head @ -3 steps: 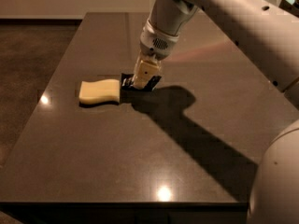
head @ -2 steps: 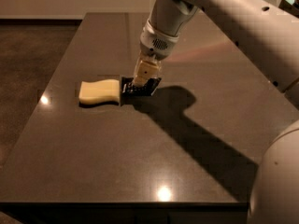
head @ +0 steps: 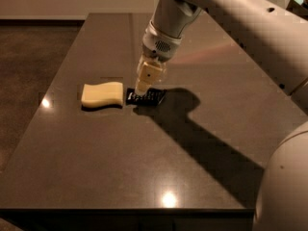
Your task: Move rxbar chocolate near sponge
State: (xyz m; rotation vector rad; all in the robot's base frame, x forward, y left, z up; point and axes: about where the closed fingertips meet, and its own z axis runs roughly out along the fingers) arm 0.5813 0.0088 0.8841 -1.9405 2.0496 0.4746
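The rxbar chocolate [head: 148, 96], a small flat black bar with white lettering, lies on the dark table [head: 144, 167] just right of the sponge [head: 102, 94], with a narrow gap between them. The sponge is a pale yellow block with wavy edges. My gripper [head: 143, 88] points down at a slant over the bar's left end, with its tip at or just above the wrapper. The gripper hides part of the bar's far edge.
My arm [head: 231, 18] reaches in from the upper right and throws a long shadow [head: 207, 148] across the table towards the front right. The table's left edge [head: 43, 114] drops to a dark floor. Part of the robot's body [head: 288, 186] fills the lower right corner.
The bar has come down a little and shows more fully, lying flat beside the sponge. The gripper stays almost in the same spot above it. The sponge has not moved.
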